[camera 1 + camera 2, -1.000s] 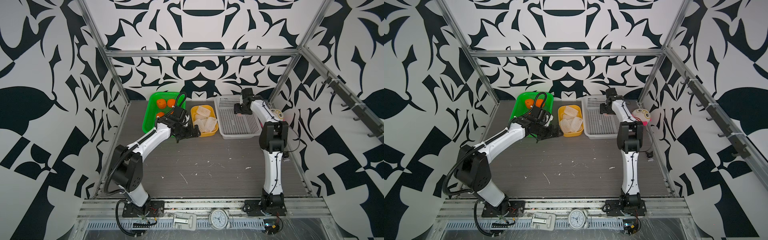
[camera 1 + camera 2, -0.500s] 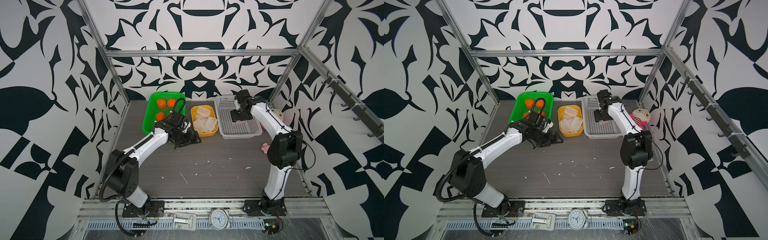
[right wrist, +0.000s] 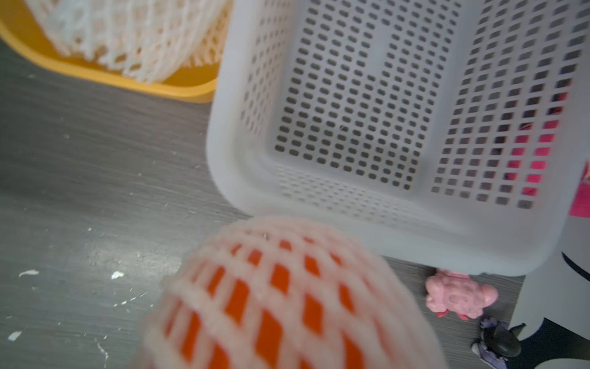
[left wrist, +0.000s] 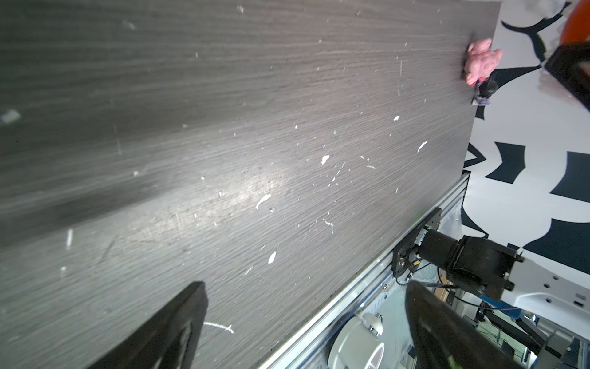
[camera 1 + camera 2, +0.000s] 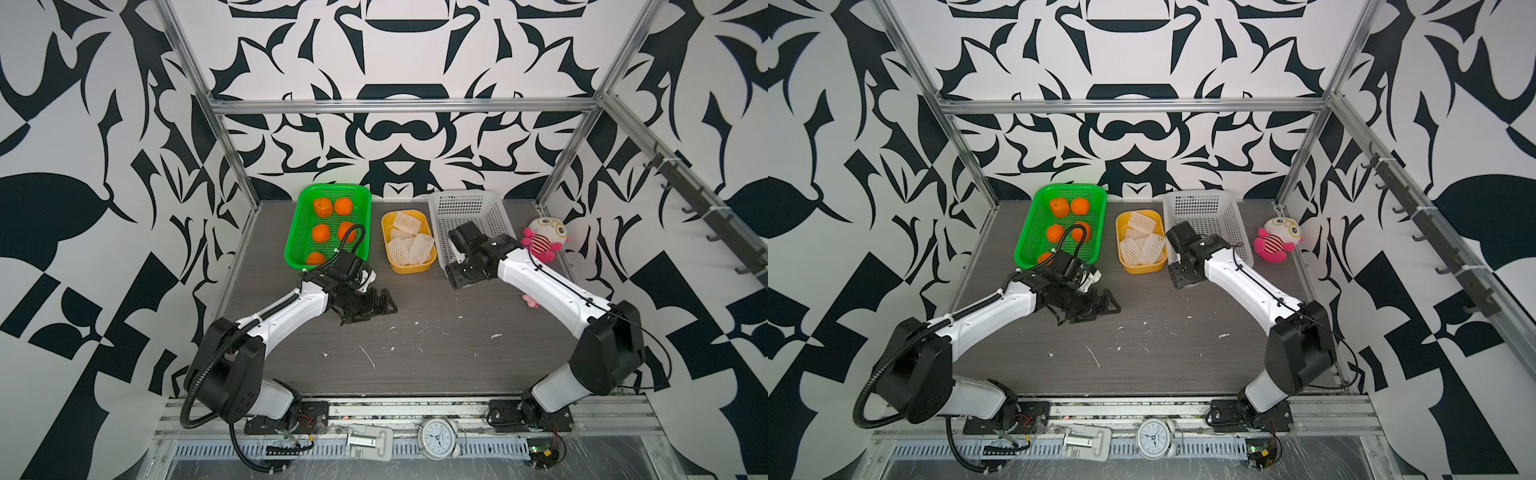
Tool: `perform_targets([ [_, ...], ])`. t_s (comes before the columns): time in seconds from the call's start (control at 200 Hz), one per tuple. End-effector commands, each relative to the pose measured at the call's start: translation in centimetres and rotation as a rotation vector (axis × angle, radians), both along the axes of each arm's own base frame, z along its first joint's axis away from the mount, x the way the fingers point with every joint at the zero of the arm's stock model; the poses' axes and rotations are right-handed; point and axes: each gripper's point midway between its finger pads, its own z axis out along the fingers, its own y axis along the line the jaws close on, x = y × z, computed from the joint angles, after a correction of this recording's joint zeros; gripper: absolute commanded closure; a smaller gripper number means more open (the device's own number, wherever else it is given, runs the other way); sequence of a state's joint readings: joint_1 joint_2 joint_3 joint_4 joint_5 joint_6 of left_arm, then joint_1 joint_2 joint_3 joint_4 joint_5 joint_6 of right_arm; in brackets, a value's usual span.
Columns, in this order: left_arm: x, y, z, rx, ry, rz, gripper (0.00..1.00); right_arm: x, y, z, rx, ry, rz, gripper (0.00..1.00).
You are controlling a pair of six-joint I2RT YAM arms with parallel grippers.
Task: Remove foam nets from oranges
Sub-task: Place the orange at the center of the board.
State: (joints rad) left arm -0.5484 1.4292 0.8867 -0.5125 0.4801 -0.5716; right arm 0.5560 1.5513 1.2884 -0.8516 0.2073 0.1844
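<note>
Right gripper [image 5: 462, 275] now out of white basket [image 5: 469, 203], near yellow tray [image 5: 411, 270], grips one netted orange [image 3: 287, 303]; left gripper [image 5: 376, 307] wide, empty. Five bare oranges [image 5: 322, 206] in green basket [image 5: 293, 241] beside tray.

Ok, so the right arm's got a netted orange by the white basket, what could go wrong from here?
The right gripper holds the netted orange through soft foam, so the fruit might slip out. It hangs close to the rim of the white basket and could clip it. The left gripper is open and apart, so nothing would catch a drop.
</note>
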Motion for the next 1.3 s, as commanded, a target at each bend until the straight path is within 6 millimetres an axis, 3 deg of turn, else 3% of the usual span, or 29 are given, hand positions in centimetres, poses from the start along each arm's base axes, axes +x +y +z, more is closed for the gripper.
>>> perform_targets([
  [0.0, -0.9, 0.4, 0.1, -0.014, 0.0, 0.01, 0.01, -1.5, 2.0, -0.9, 0.025, -0.006, 0.009, 0.34],
  [0.17, -1.6, 1.1, -1.4, 0.005, 0.019, 0.028, 0.01, -4.5, 5.6, -4.1, 0.047, 0.069, 0.092, 0.34],
  [0.34, -2.3, 1.4, -3.3, 0.019, 0.059, 0.041, 0.01, -5.5, 8.4, -6.6, 0.061, 0.118, 0.128, 0.34],
  [0.605, -2.9, 3.2, -4.2, 0.088, 0.048, 0.064, 0.01, -7.7, 12.2, -9.8, 0.085, 0.186, 0.187, 0.34],
  [0.72, -3.2, 4.2, -5.1, 0.097, 0.045, 0.091, 0.01, -8.7, 12.3, -11.0, 0.082, 0.227, 0.189, 0.33],
  [0.995, -3.0, 4.3, -5.2, 0.088, 0.042, 0.102, 0.0, -10.0, 12.5, -11.3, 0.094, 0.237, 0.191, 0.32],
  [1.085, -2.6, 4.1, -5.7, 0.079, 0.034, 0.111, 0.0, -9.8, 12.6, -11.2, 0.1, 0.223, 0.193, 0.28],
  [1.295, -1.7, 3.3, -4.5, 0.053, 0.022, 0.099, 0.01, -9.4, 12.6, -9.7, 0.101, 0.191, 0.201, 0.21],
])
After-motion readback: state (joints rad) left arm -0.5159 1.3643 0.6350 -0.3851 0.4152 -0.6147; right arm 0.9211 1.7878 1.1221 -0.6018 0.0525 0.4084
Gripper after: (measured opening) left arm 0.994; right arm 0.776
